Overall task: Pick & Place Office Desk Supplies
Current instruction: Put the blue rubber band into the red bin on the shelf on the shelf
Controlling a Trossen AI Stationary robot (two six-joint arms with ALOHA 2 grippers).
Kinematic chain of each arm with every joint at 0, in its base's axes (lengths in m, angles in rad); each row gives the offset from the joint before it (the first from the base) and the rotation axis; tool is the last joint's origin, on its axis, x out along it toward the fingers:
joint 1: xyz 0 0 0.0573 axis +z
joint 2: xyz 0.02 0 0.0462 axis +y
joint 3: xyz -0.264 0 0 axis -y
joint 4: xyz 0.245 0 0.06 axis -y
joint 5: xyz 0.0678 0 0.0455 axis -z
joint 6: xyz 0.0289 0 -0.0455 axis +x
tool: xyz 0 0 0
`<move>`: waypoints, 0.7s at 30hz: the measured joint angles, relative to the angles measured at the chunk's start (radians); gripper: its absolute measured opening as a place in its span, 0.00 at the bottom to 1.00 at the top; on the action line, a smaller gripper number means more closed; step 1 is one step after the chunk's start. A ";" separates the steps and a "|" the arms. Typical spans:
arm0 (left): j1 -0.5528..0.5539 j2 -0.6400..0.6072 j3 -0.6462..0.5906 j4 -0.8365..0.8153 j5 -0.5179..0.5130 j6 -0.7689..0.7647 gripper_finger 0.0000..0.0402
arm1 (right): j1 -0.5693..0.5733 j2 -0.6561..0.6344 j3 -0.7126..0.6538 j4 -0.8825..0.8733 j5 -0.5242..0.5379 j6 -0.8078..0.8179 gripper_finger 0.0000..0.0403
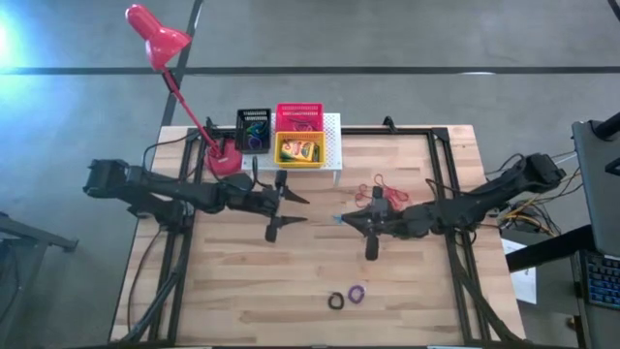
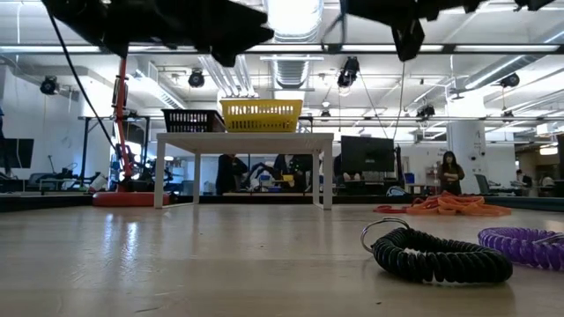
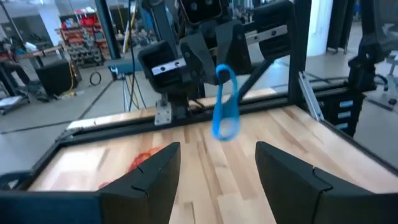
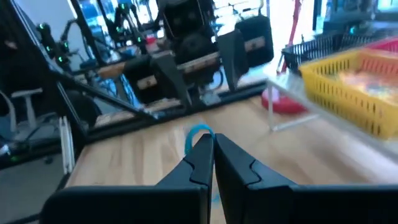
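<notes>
**Blue ring pinched by right gripper above mid-table**

Right gripper [image 1: 337,220]: fingers pressed together on a blue ring [image 3: 225,106]. In the left wrist view the ring hangs from the fingertips, clear of the table [image 1: 291,301]. The gripper sits near the table's middle, pointing toward the left arm.

Left gripper [image 1: 306,209]: fingers spread, nothing between them. It faces the right gripper, near but apart from it.

Other items, high view:
- Black ring [image 1: 335,301] and purple ring [image 1: 356,293] lie just beside each other near the table's front edge, well apart from both grippers.
- Rubber bands [image 1: 380,187] lie loose on the table beside the right arm.
- Yellow basket [image 1: 298,150], red basket [image 1: 299,117] and black basket [image 1: 254,129] stand on the white stand [image 1: 332,136] at the table's rear edge. The yellow basket holds a crayon box [image 1: 300,149].
- Red lamp [image 1: 155,36] stands left of the stand.
</notes>
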 joint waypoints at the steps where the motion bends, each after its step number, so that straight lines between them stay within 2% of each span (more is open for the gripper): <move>1: -0.001 0.004 0.012 0.005 0.000 0.001 0.53 | 0.001 -0.008 0.003 0.002 -0.001 -0.007 0.02; 13: -0.004 0.013 0.060 0.003 0.043 0.012 0.53 | 0.002 -0.011 0.028 -0.010 -0.001 -0.038 0.02; 21: -0.007 0.105 0.089 0.071 0.057 -0.005 0.53 | 0.002 -0.011 0.026 -0.010 -0.001 -0.037 0.02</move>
